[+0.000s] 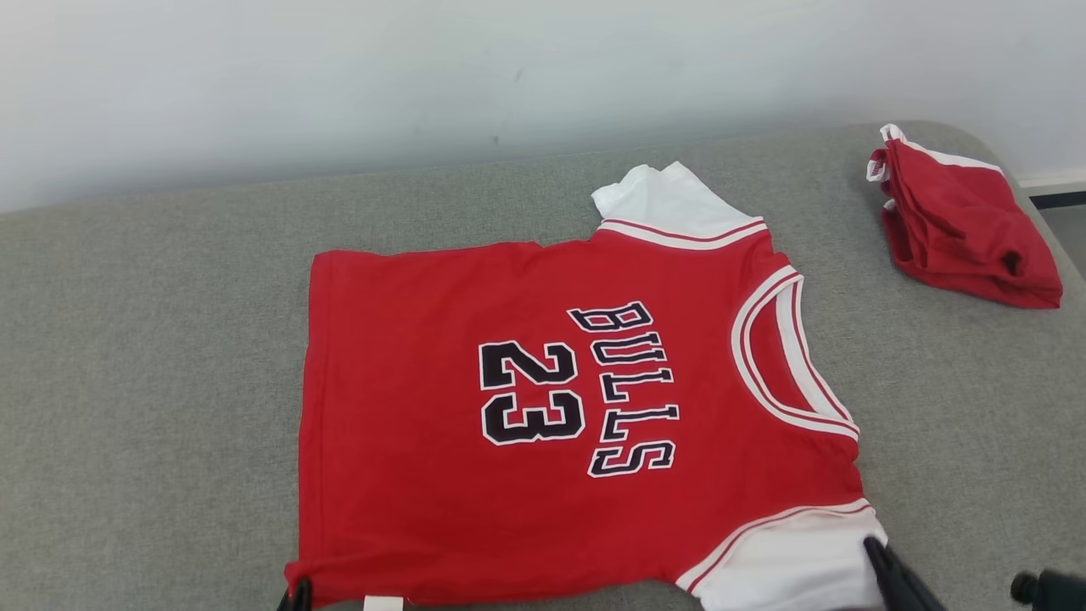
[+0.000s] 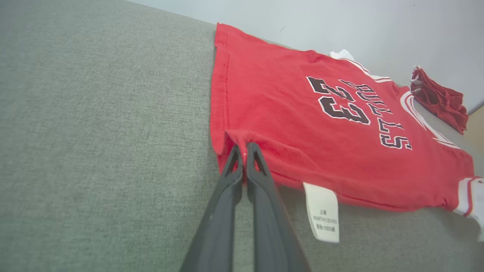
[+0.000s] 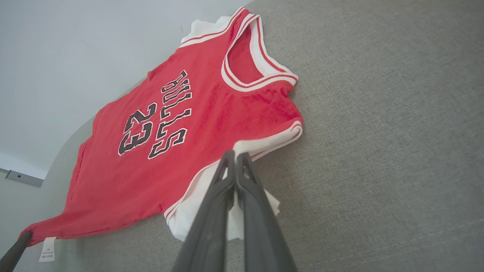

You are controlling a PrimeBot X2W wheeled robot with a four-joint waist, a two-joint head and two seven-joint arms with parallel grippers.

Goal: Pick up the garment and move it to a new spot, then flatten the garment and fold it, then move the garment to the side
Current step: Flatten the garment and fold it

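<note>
The garment [image 1: 509, 407] is a red jersey with white sleeves and "BULLS 23" in black, spread flat on the grey padded surface [image 1: 153, 382], neck toward the right. My left gripper [image 1: 297, 590] is shut on its near-left hem corner, which puckers up around the fingertips [image 2: 245, 149]. A white care tag [image 2: 323, 211] hangs from the hem just beside them. My right gripper [image 1: 874, 547] is shut on the near white sleeve [image 3: 211, 181], with its tips [image 3: 235, 156] at the red-striped trim. The left finger [image 3: 15, 249] also shows at the same hem corner in the right wrist view.
A second red piece with white trim [image 1: 967, 229] lies folded at the far right corner, near the surface's rounded edge. A pale wall [image 1: 424, 76] runs along the back. Bare grey fabric stretches to the left of the jersey and in front of the folded piece.
</note>
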